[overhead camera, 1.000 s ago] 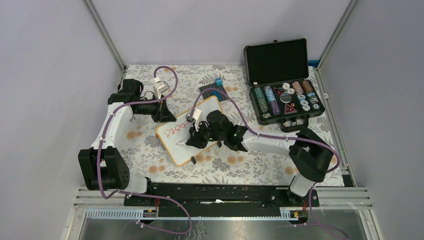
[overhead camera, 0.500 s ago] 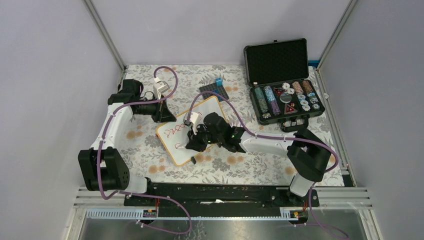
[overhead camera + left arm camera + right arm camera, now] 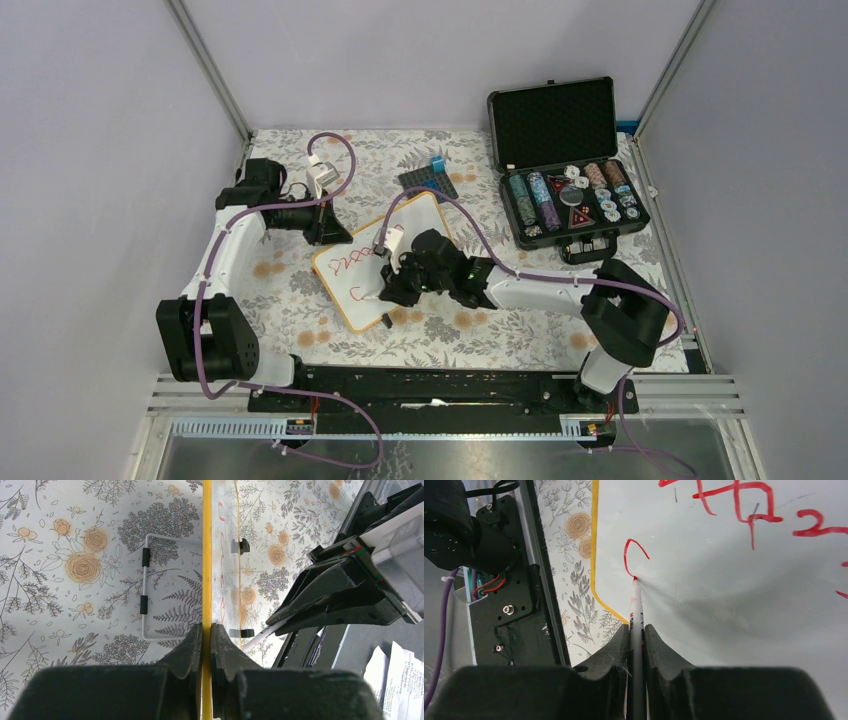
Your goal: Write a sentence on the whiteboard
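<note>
Overhead and both wrist close-ups share whiteboard (image 3: 345, 288)

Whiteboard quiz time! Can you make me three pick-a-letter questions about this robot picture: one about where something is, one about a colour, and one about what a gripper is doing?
1. Where is the open black case?
A) at the far right of the table
B) at the near left corner
C) in the middle of the near edge

2. What colour is the writing on the whiteboard?
A) blue
B) red
C) green

3. What is the right gripper doing?
A) hanging open over nothing
B) shut on a marker
C) shut on a poker chip

Answers:
1 A: the top view shows the case far back, beside the right wall.
2 B: the right wrist view shows red strokes on the white surface.
3 B: its fingers pinch the marker, whose tip touches the board at the end of a red curve.
</note>
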You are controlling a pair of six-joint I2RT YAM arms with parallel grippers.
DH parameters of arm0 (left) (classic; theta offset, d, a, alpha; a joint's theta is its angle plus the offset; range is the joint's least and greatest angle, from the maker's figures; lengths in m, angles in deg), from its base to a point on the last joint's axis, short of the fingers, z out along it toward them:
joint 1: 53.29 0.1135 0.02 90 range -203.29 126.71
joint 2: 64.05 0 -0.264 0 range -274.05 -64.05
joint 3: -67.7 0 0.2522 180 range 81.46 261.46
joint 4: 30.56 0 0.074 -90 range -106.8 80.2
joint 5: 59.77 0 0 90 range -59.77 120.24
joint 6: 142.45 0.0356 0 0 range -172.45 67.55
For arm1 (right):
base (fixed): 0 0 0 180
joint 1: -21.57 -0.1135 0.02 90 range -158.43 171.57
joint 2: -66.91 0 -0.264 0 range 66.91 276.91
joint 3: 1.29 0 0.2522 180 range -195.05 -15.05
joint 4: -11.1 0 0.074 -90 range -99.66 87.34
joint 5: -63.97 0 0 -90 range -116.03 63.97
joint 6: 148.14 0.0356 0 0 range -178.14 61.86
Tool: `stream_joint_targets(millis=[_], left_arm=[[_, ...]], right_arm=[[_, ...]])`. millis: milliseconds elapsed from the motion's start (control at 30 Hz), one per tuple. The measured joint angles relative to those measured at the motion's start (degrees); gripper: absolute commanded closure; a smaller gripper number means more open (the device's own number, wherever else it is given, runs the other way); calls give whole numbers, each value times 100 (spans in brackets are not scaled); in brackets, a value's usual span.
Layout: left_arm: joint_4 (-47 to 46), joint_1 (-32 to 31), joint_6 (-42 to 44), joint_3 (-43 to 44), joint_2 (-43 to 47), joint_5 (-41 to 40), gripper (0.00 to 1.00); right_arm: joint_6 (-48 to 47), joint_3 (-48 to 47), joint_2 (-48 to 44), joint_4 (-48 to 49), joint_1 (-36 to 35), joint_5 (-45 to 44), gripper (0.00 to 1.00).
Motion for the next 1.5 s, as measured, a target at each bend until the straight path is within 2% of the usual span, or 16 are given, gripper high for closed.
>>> stream_joint_targets(millis=[367,833,1500], left_arm=[[2,0,-2,0,2,2,100],[2,0,-2,0,4,2,100],[-26,0,0,-13,4,2,100]], right_arm=[[-46,192,-531,-57,55,-291,100],[-42,149,-428,-63,83,-531,100],[-42,42,-225,-66,83,-304,100]])
